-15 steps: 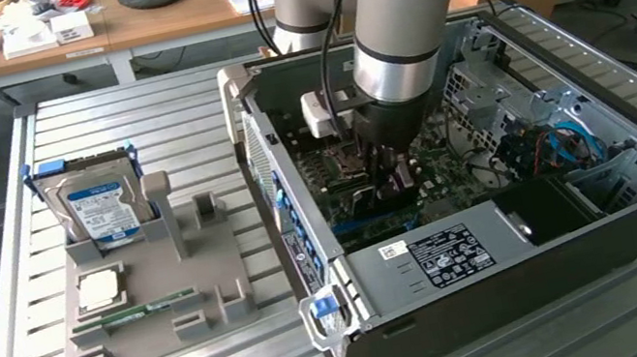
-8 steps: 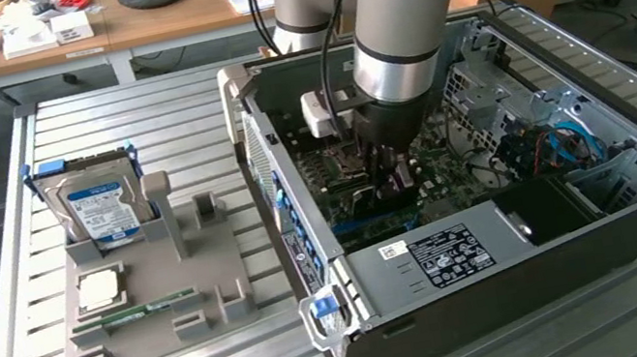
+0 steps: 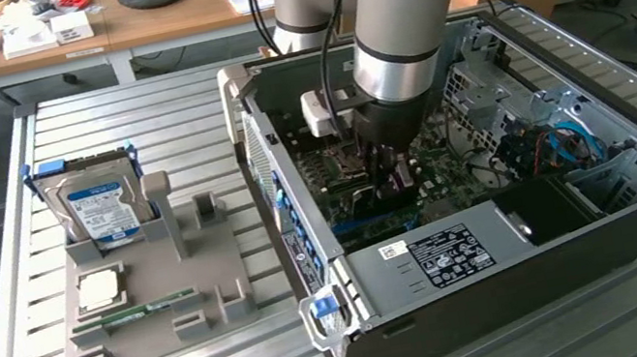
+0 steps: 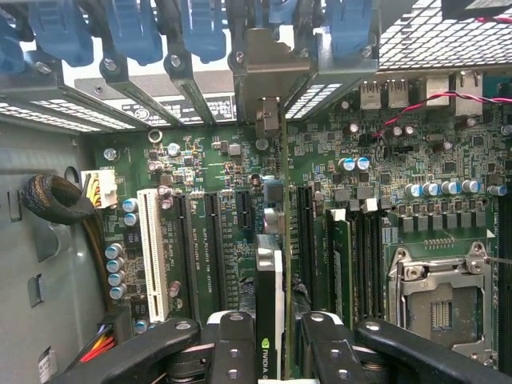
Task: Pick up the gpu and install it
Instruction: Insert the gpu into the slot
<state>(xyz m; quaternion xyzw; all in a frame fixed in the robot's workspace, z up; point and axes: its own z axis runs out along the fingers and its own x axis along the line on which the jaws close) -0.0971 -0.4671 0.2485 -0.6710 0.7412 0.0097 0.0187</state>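
— Inside the computer case (image 3: 634, 182), where is the gpu (image 4: 270, 288) being held?
— Edge-on between the gripper (image 4: 270, 340) fingers, clamped, its long axis running toward the rear slot brackets (image 4: 264, 72); an NVIDIA logo is being shown.

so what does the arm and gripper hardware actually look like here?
Silver-grey tubular arm with light blue joint caps, a black cable running down it, a white box clipped by the wrist. The gripper is black, with jointed finger links held by silver screws.
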